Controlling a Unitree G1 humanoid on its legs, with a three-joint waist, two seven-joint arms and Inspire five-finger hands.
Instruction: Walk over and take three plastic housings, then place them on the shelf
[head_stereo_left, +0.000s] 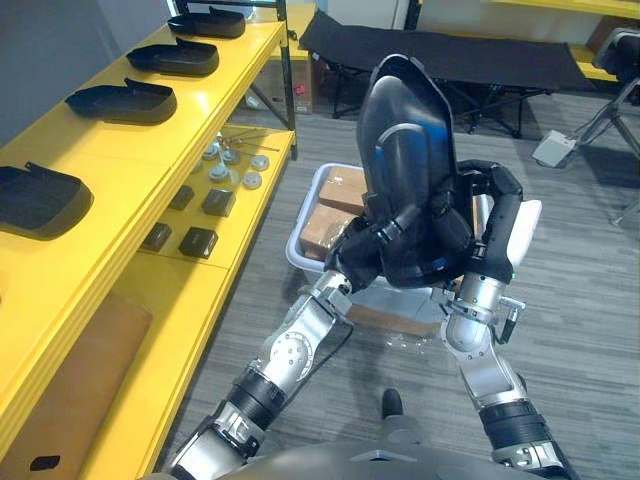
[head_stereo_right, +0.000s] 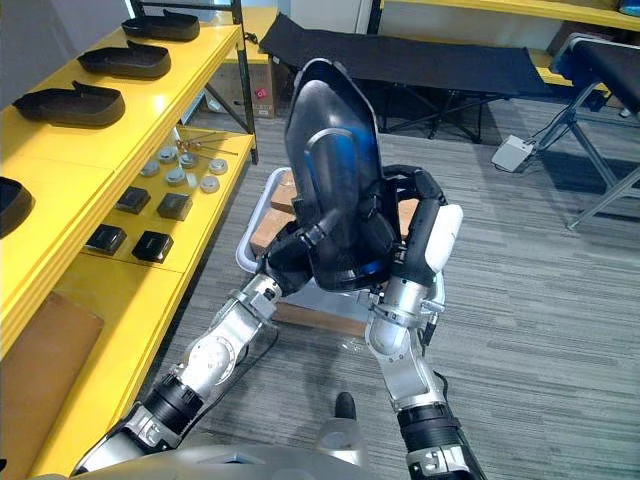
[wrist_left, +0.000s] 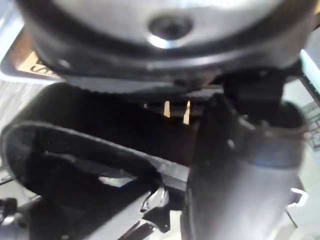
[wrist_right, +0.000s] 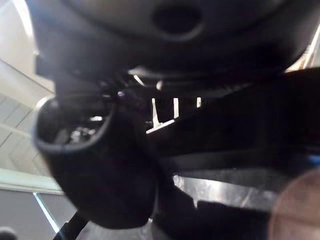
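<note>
Four black housings already lie in a row on the yellow shelf at the left (whether any count toward the three, I cannot tell). One more plastic housing stands upright at centre, above the white bin, clasped from both sides: left robot hand curled under its lower left edge, right robot hand hooked round its right edge. Judging by this, carrying it to the shelf and setting it down remain.
</note>
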